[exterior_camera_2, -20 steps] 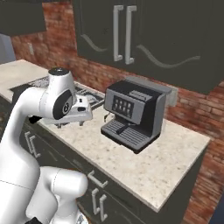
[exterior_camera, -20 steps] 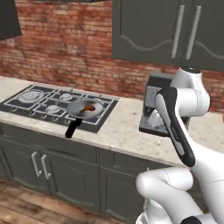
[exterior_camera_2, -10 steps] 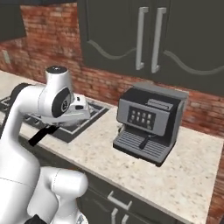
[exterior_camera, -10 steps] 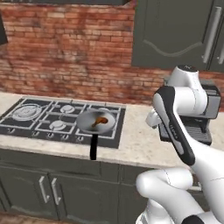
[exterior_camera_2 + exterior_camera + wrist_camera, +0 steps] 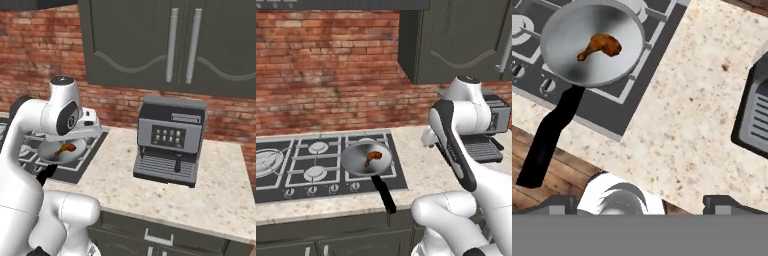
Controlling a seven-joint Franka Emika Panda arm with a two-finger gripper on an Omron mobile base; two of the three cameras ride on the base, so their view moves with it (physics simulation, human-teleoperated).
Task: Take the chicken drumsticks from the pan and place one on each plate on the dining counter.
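Drumstick (image 5: 601, 46) lies alone in the grey pan (image 5: 572, 60) on the hob (image 5: 286, 172), left of where I hover; the pan's black handle (image 5: 549, 137) juts over the counter edge. My pincer (image 5: 639, 202) is spread wide and empty above bare counter (image 5: 677, 125), likely ready for the reach. Golden-brown meat, thick end tapering to bone.

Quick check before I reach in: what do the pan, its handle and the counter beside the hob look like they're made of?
Pan: grey metal by its look, smooth with a soft sheen across the bowl, one drumstick lying in it. Handle: matt black, likely plastic or coated metal; no shine to tell which. Counter: beige speckled stone, flat and polished-looking. All rendered, so a guess.
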